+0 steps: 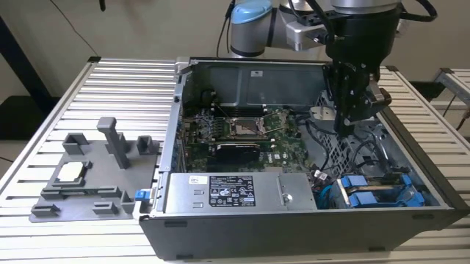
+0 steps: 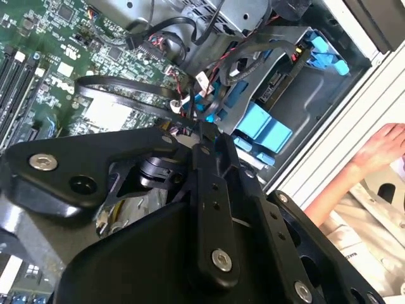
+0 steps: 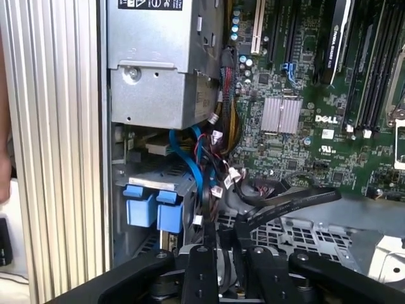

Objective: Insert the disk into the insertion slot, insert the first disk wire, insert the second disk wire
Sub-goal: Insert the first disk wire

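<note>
Pinching a black flat wire [image 3: 291,201], the gripper [image 3: 224,229] is clamped narrow on it

You have a ribbed aluminium table [image 1: 125,71] before you. An open grey computer case [image 1: 294,231] lies on it toward the exterior view's right. Just beside it, toward the left, sits a grey moulded fixture [image 1: 81,190] with upright posts.

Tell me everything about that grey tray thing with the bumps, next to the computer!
The grey tray lies flat on the ribbed metal table, right beside the open computer case, at the exterior view's left of it. It looks like matte plastic, all one grey. Blocks and holders stick up from it; the tallest is an upright post. A pale square piece sits in one holder.
</note>
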